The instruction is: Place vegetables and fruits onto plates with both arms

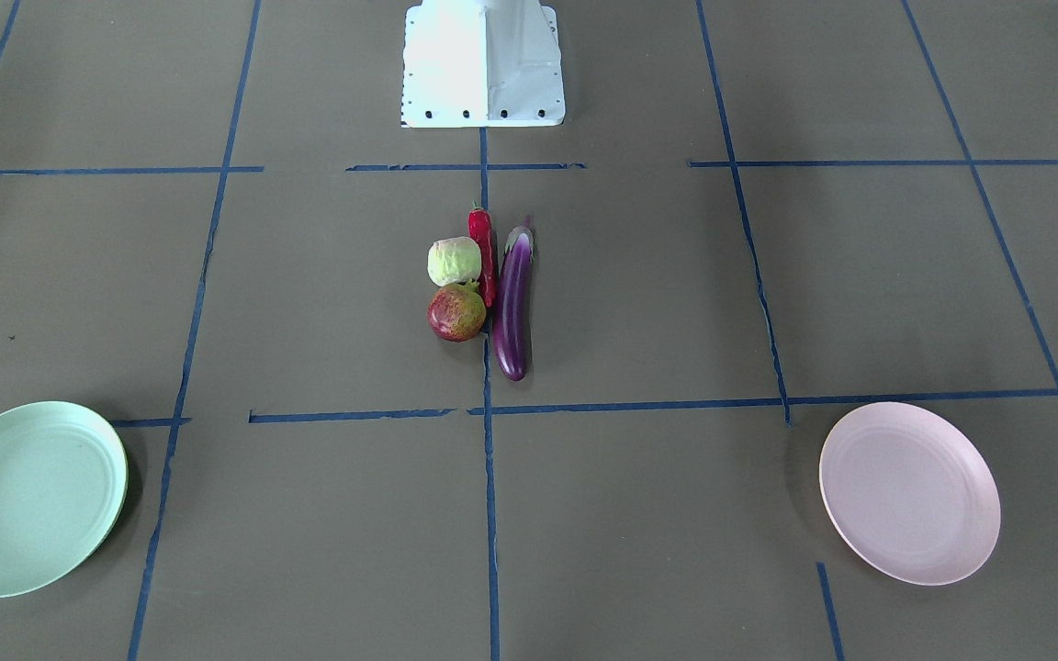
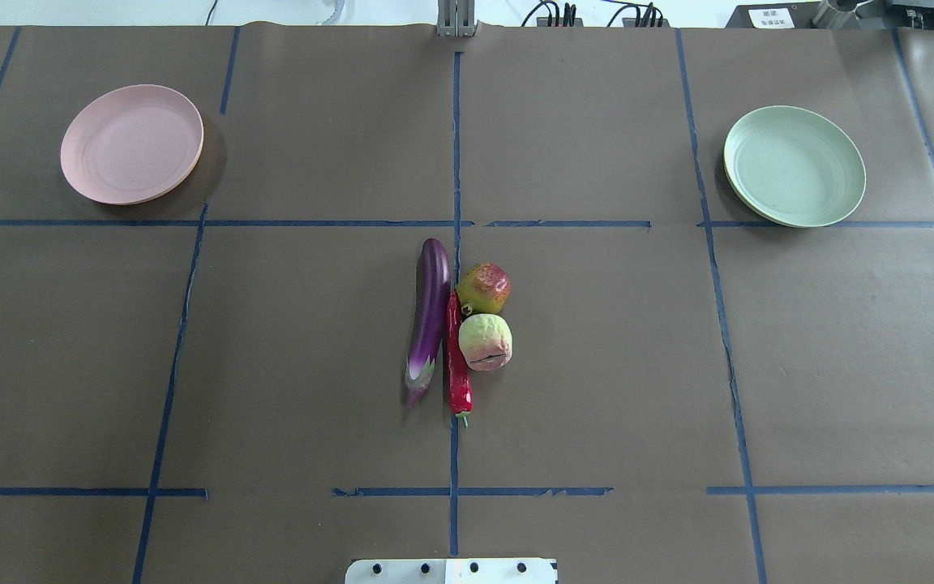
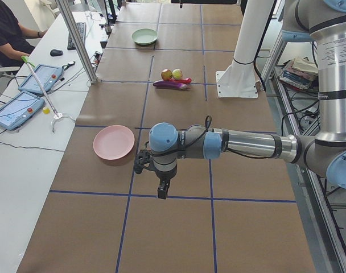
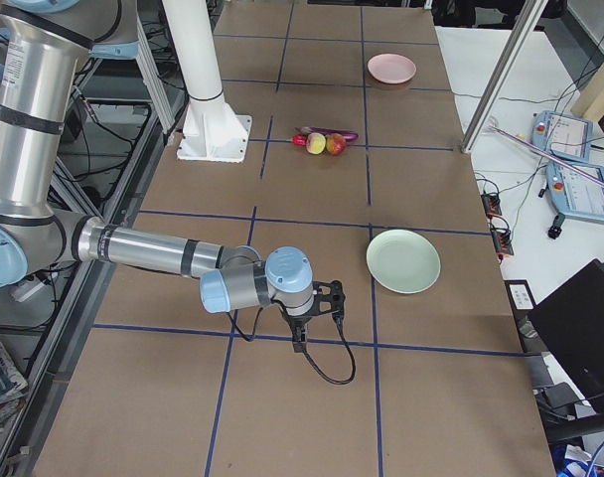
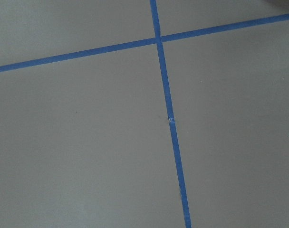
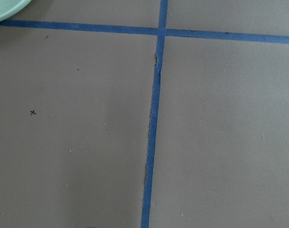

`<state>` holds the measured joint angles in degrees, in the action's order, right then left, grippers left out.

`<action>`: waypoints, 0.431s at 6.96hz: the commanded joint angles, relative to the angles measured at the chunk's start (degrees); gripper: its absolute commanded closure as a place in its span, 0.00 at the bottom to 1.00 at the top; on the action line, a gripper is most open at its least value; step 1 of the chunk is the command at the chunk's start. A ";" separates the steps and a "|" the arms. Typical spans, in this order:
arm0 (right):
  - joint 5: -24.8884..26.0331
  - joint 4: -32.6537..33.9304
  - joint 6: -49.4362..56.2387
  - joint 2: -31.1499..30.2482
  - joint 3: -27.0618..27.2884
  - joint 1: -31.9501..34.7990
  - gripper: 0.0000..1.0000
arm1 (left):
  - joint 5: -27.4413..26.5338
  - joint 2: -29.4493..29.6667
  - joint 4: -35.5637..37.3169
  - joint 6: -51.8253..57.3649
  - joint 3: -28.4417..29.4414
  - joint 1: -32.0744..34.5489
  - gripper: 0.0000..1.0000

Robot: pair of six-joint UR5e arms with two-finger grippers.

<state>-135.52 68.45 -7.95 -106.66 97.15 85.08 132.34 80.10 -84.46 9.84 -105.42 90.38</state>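
At centre, eggplant point(image 2: 429, 312) lies beside chili point(image 2: 456, 357); left pincer point(image 3: 161, 193), right pincer point(image 4: 299, 341): grip unclear

Chili point(image 2: 457, 365) right of eggplant point(image 2: 428, 316), left plate point(image 2: 131, 144), right plate point(image 2: 794, 166) flanking them

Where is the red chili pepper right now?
In the overhead view the chili pepper lies along the central blue tape line, between the eggplant on its left and the wrinkly ball on its right.
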 commanded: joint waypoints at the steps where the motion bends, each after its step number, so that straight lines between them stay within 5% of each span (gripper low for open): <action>1: -0.10 -0.07 0.04 0.05 0.15 0.00 0.00 | 0.03 0.32 0.00 0.09 0.04 -0.64 0.00; 3: -0.01 -0.07 0.04 0.05 0.06 0.00 0.00 | -0.32 0.06 0.00 0.18 -0.05 -0.65 0.00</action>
<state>-135.55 68.42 -7.95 -106.61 97.21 85.08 132.16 80.29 -84.46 9.98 -105.44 89.80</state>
